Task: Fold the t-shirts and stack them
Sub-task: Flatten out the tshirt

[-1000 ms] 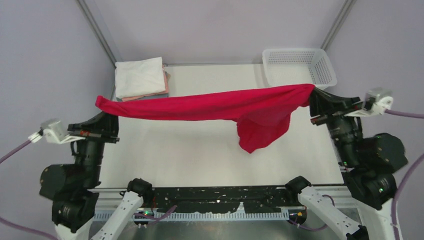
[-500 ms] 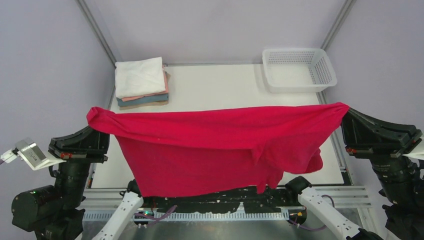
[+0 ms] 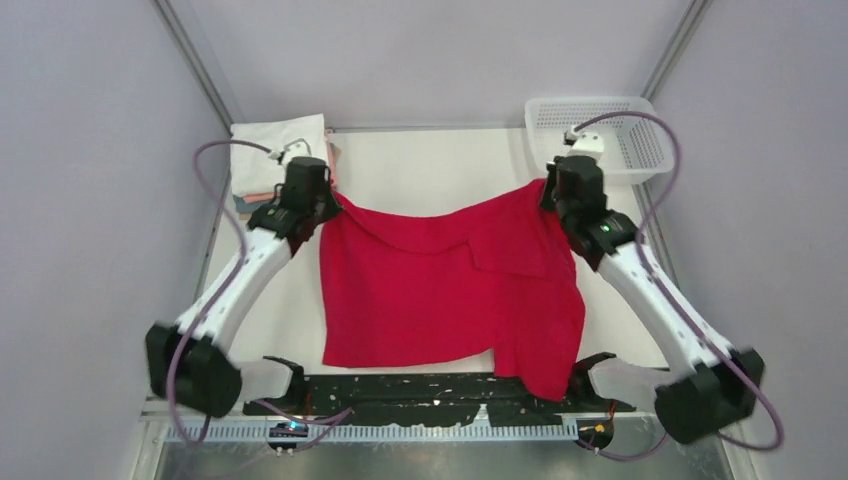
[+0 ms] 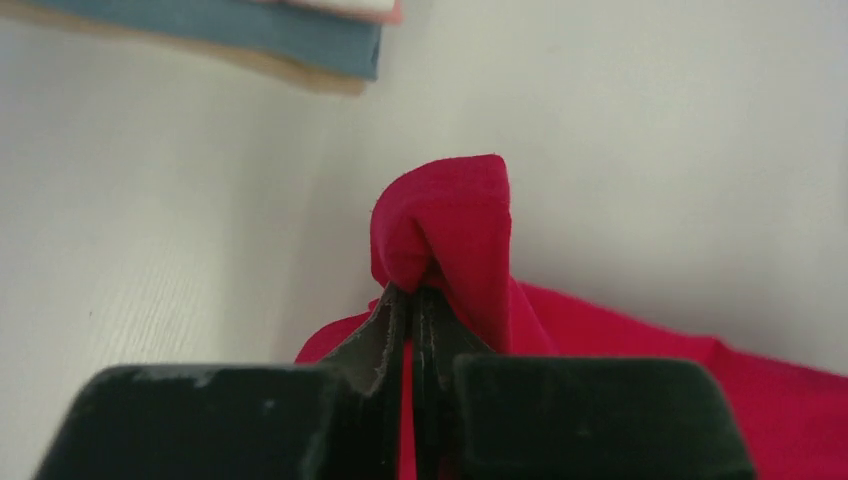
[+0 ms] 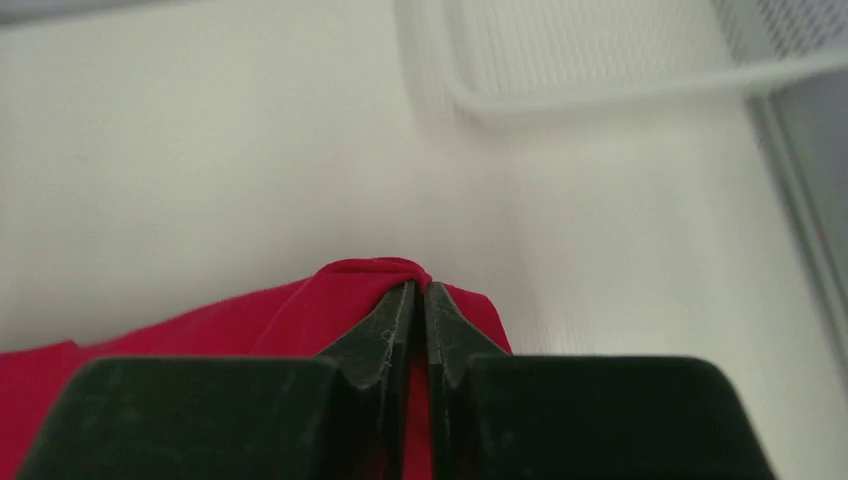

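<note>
The red t-shirt (image 3: 450,290) is held spread over the middle of the table, its near right corner hanging over the front edge. My left gripper (image 3: 330,198) is shut on its far left corner (image 4: 445,225), well above the table. My right gripper (image 3: 548,190) is shut on its far right corner (image 5: 375,280). A stack of folded t-shirts (image 3: 272,158), white on top with pink, teal and tan edges below, sits at the far left; its teal and tan edges show in the left wrist view (image 4: 250,40).
A white plastic mesh basket (image 3: 600,135) stands at the far right corner, just beyond my right gripper, and shows in the right wrist view (image 5: 600,60). Both arms stretch forward along the shirt's sides. Purple walls close in left and right.
Both grippers have come down from high over the table and moved closer together, the red t-shirt still hanging from them.
</note>
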Controlling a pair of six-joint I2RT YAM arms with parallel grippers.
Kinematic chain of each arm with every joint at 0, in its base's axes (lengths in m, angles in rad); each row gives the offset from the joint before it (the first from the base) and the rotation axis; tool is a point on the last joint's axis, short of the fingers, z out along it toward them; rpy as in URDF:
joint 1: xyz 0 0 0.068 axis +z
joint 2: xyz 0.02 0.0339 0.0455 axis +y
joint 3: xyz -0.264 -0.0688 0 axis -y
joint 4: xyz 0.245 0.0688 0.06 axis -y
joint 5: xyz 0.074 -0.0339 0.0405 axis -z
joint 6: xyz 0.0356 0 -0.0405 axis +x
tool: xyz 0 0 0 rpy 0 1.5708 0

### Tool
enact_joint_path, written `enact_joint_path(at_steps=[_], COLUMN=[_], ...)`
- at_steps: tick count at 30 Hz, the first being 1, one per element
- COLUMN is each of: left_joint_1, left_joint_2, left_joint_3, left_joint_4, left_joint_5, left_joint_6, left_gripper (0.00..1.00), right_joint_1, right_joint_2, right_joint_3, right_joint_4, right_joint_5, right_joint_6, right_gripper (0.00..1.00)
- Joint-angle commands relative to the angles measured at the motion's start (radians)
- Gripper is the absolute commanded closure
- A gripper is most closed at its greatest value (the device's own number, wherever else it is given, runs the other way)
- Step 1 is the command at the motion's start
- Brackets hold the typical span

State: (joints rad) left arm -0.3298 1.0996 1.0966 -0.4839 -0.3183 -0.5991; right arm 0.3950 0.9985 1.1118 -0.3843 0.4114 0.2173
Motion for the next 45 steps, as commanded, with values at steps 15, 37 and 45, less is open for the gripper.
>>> enact_joint_path(at_steps=[15,37,45], left_joint_1=[0.06,-0.193,-0.193], left_joint_2=[0.483,-0.476,-0.487], left_joint_3=[0.16,-0.653,-0.742], left_joint_4=[-0.075,-0.536,-0.435], left_joint_5=[0.163,0.237,0.229], left_joint_6=[-0.06,-0.415,-0.489], left_gripper=[0.0,0.01,0.2], right_joint_1=[-0.186,-0.237,-0.237], right_joint_2=[0.475,-0.107,-0.06], right_joint_3=[-0.037,-0.497,-0.486], right_joint_4=[0.163,0.091,0.103], right_joint_5=[-0.115,-0.114,-0.148], right_joint_6=[0.156,0.308,0.302], right_gripper=[0.05,0.05,0.05])
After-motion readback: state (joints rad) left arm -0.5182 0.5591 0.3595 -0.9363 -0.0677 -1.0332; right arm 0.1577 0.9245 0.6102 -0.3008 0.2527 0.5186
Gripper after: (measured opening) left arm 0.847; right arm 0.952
